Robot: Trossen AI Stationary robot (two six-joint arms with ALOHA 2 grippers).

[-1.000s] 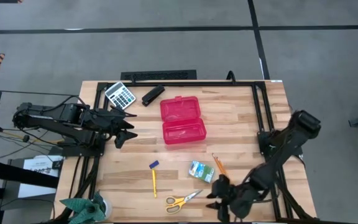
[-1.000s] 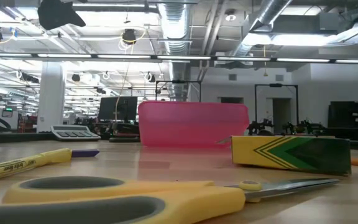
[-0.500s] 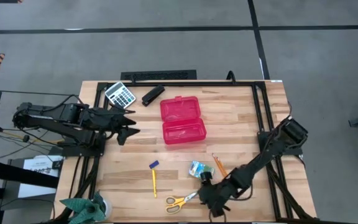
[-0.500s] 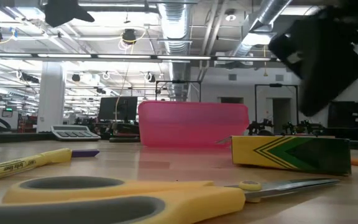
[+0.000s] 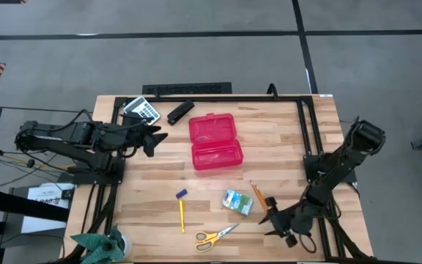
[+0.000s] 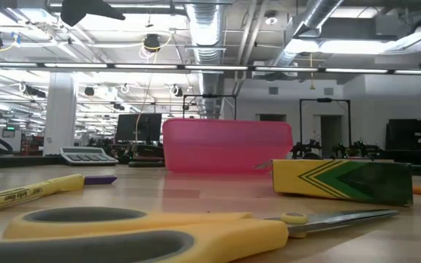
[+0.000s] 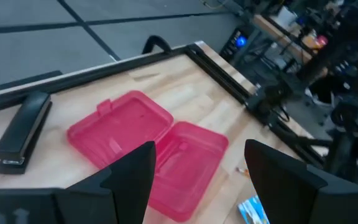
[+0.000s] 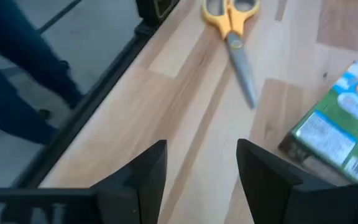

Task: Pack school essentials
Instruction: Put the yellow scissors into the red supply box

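Lower right of high view: right gripper (image 5: 272, 217) parted, empty, beside orange pencils (image 5: 258, 194), scissors (image 5: 216, 235) nearby. Left gripper (image 5: 154, 138) open, empty, left of pink case (image 5: 215, 141). Wooden table (image 5: 284, 139).

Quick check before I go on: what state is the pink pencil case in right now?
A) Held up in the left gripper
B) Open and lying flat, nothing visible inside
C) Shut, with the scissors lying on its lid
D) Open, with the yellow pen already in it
B: the pink pencil case lies open and flat, with no items visible inside in the left wrist view, while the scissors and yellow pen lie apart on the table.
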